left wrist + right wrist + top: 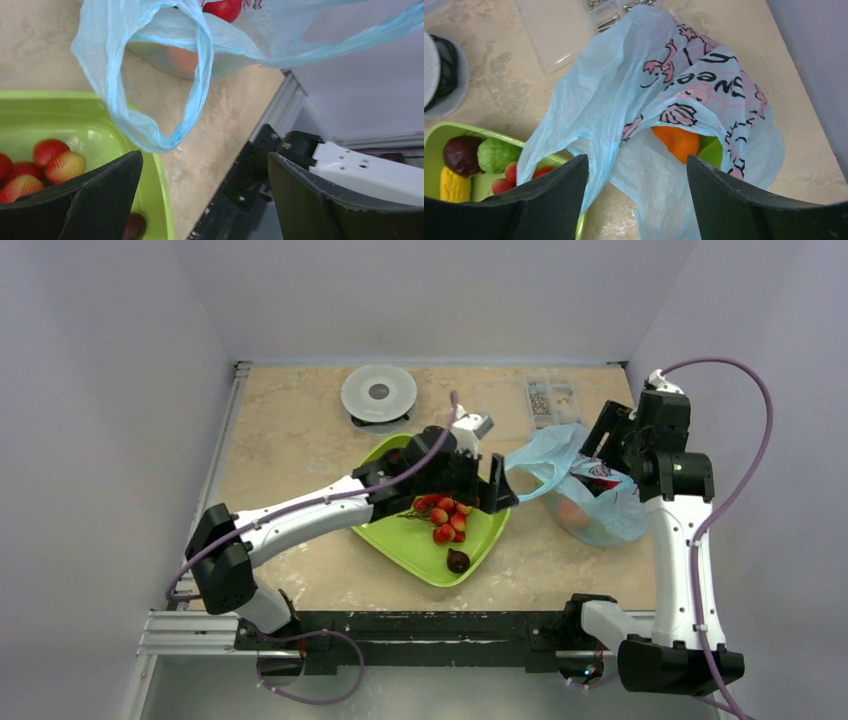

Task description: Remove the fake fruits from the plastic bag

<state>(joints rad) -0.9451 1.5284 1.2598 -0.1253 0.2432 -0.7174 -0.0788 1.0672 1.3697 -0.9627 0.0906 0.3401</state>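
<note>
- L hand wide, holds nothing; over tray edge; bag handle loop just ahead
- R hand wide, above bag; nothing gripped
- Bag on desk, right of tray; orange + red fruit inside

**Soft, even light; close objects blurred**

Diffuse light falls from above, moderately bright, and the pale walls take a grey-lilac cast. Shadows are weak and soft-edged: a thin one lies beneath the lime-green plastic tray, and another beneath the thin light-blue translucent plastic bag. The beige marbled tabletop shows no hard glare. The overhead picture is slightly soft, so small items at the far edge smear. In the left wrist view the black gripper fingers sit out of focus near the lens. Light passes through the bag film there, where a dull orange smear is perhaps a fruit. The right wrist view is sharper, and the bag's print is crisp.
</note>
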